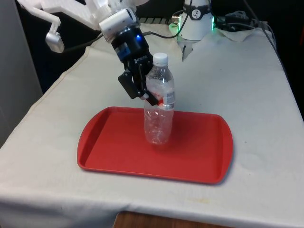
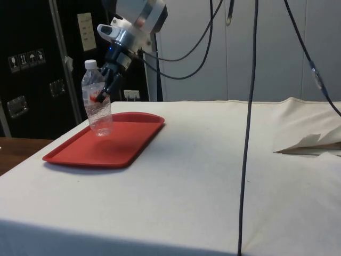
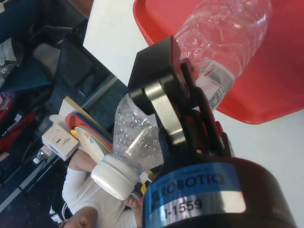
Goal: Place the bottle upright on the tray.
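— One bottle (image 1: 159,107): where is it?
— It is held tilted over the red tray (image 1: 109,147) on the tabletop (image 1: 247,80).
— And the pincer (image 1: 153,98)?
— It is clenching the bottle's middle.

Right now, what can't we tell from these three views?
- Front view: the finger behind the water bottle is hidden by it.
- Side view: the bottle base's contact with the red tray is too small to judge.
- Wrist view: gripper blocks the bottle's middle; the label print is unreadable.
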{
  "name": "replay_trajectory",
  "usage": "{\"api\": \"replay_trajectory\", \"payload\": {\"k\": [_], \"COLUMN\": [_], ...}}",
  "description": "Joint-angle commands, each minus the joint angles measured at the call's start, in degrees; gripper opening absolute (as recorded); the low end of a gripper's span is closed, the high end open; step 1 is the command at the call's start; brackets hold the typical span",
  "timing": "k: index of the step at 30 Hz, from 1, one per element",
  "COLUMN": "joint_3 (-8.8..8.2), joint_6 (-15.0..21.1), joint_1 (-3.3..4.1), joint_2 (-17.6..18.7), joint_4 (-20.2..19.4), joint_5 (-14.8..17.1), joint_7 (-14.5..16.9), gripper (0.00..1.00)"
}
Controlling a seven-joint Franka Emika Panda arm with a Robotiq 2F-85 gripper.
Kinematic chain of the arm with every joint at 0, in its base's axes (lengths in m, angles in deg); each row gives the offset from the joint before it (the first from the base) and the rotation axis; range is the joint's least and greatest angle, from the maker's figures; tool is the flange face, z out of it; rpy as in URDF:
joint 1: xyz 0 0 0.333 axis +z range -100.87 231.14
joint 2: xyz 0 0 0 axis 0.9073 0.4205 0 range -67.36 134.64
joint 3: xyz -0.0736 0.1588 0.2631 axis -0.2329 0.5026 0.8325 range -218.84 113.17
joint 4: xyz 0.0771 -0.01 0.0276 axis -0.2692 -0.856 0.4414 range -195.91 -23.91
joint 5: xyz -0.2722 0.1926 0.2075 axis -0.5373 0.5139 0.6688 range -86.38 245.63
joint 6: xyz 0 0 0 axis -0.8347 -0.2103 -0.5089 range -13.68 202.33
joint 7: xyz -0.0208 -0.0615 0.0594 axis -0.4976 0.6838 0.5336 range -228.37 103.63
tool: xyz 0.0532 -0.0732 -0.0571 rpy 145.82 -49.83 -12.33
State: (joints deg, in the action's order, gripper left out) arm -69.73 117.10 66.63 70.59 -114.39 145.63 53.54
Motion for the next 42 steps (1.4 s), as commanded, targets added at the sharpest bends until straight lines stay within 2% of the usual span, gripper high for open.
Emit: {"api": "replay_trajectory", "payload": {"k": [1,11,12,13,18,21,29,42], "joint_3": [-0.06,-0.52,-0.29,-0.69,-1.49,-1.49,-2.35,-2.35], "joint_6": [-0.1,-1.3,-0.9,-1.5,-2.9,-3.0,-4.2,-4.8], "joint_1": [0.0,0.11,0.0,0.11,0.17,0.06,0.06,0.06], "joint_2": [0.1,0.8,0.3,0.9,1.8,1.7,2.8,3.0], "joint_4": [0.2,0.6,0.1,0.7,1.7,1.5,2.1,1.7], "joint_5": [0.0,-0.9,-0.1,-1.1,-1.4,-0.7,-1.1,-0.1], "joint_7": [-0.2,-1.7,-0.8,-1.9,-2.8,-2.1,-2.8,-1.9], "gripper": [0.0,0.0,0.0,0.0,0.0,0.0,0.0,0.0]}}
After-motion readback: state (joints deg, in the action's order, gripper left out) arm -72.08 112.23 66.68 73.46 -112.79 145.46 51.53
